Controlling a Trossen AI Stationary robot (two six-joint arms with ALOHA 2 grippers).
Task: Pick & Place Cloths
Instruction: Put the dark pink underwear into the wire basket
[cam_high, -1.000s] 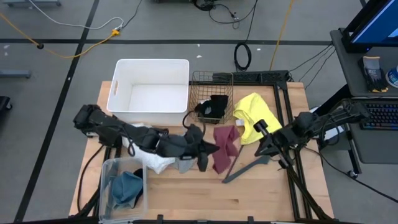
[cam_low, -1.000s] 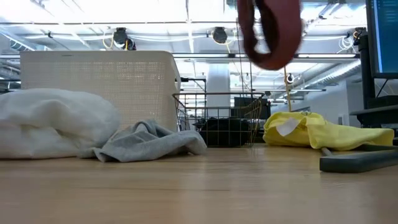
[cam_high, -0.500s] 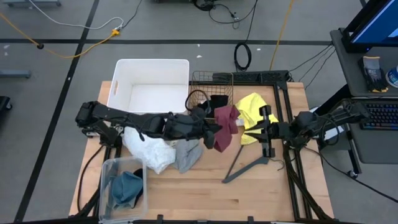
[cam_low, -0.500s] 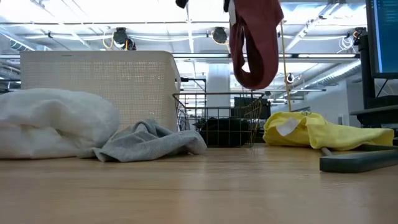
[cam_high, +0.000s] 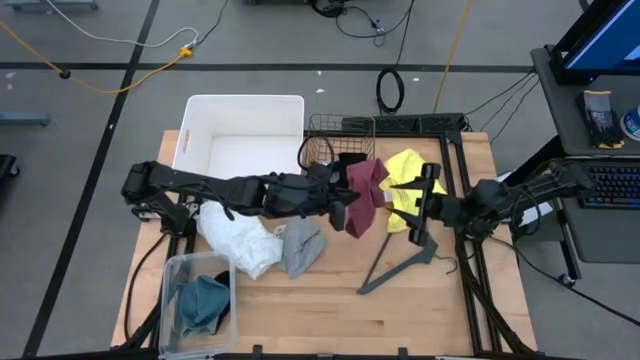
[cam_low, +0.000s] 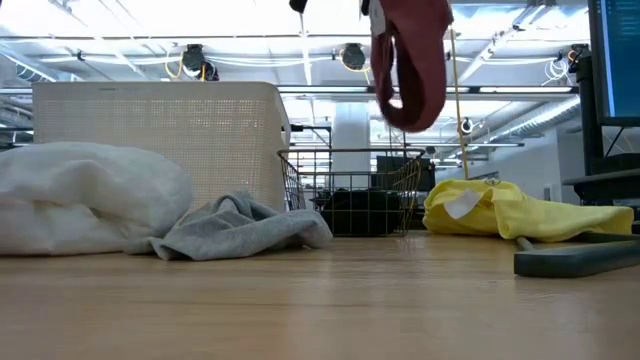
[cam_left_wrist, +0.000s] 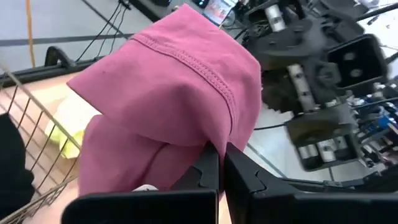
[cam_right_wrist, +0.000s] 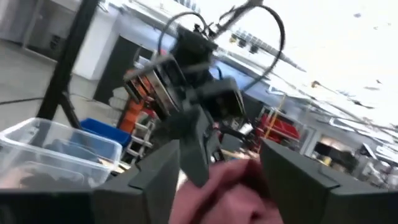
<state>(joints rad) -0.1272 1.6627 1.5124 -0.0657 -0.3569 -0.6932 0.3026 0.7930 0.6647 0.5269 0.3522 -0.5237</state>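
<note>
Left hand (cam_high: 338, 205) lifts a maroon cloth (cam_high: 364, 190) above the tabletop (cam_high: 400, 310).
Left wrist view shows its fingers (cam_left_wrist: 239, 177) pinched closed on fabric; the right hand (cam_right_wrist: 217, 180) waits nearby, spread wide.

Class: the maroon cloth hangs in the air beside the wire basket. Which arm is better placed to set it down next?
The left: its claw is shut on the maroon cloth, beside the wire basket. The right claw is open, holding nothing.

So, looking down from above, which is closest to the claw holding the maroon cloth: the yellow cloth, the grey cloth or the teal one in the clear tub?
From the left gripper:
1. Grey cloth, just beside it, toward the table's front.
2. Yellow cloth, toward the right arm.
3. Teal cloth, far front-left corner.
Grey and yellow are nearly a tie.
</note>
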